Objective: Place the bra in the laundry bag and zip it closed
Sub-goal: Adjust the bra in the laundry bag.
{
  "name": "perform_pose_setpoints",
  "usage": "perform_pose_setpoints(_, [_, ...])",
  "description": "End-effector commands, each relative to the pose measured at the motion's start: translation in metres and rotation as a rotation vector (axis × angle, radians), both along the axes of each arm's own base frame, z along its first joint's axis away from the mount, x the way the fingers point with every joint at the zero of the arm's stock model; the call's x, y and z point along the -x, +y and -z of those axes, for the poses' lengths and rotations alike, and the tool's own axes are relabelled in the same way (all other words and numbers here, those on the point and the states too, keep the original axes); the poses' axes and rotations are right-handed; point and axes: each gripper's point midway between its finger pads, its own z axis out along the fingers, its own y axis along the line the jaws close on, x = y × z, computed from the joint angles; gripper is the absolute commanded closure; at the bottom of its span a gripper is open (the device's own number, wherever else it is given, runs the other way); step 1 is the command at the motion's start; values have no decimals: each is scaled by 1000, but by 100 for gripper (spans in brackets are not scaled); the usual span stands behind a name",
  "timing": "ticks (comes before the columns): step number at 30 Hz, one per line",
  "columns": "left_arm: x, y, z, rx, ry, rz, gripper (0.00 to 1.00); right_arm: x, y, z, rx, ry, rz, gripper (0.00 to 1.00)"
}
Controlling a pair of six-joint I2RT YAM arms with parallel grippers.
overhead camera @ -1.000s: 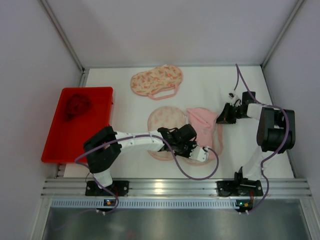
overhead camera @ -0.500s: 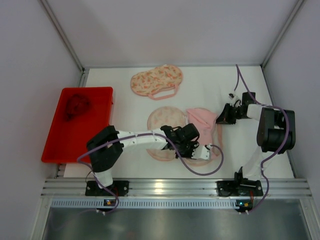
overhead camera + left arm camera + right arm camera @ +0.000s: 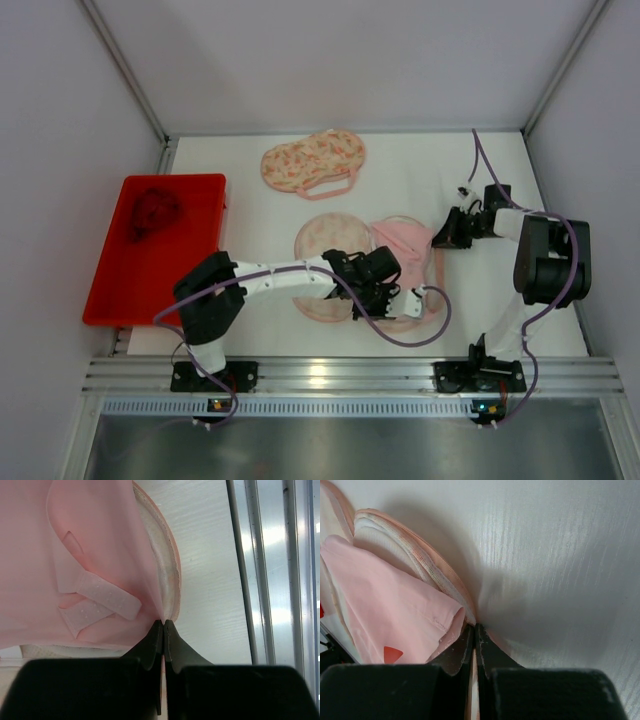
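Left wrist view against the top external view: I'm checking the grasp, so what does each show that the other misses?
Only the left wrist view shows the left gripper pinched shut on the edge of the pink fabric bra, plus its pale fastener tabs. Only the top external view shows the red plastic tray, the floral padded item and the right gripper. Both show the bra lying over the round cream mesh laundry bag.

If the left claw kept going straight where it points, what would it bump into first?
The pink bra: the left claw seems shut on its edge, so it would push into that cloth, the laundry bag rim just beside.
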Motion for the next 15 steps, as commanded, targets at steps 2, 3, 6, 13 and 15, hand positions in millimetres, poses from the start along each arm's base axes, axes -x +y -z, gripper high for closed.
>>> perform_pose_setpoints(2, [15, -2, -5, 5, 40, 19, 100, -2, -3, 2, 49, -29, -5, 100])
perform_pose_setpoints(3, [16, -2, -3, 0, 42, 16, 100, -2, -3, 2, 49, -29, -5, 100])
perform_pose_setpoints(6, [17, -1, -2, -3, 49, 12, 100, -2, -3, 2, 48, -27, -6, 100])
perform_pose_setpoints(13, [8, -7, -8, -1, 22, -35, 66, 1, -2, 2, 45, -28, -14, 100])
perform_pose_setpoints(15, [1, -10, -23, 37, 18, -44, 57, 4, -1, 3, 42, -29, -22, 100])
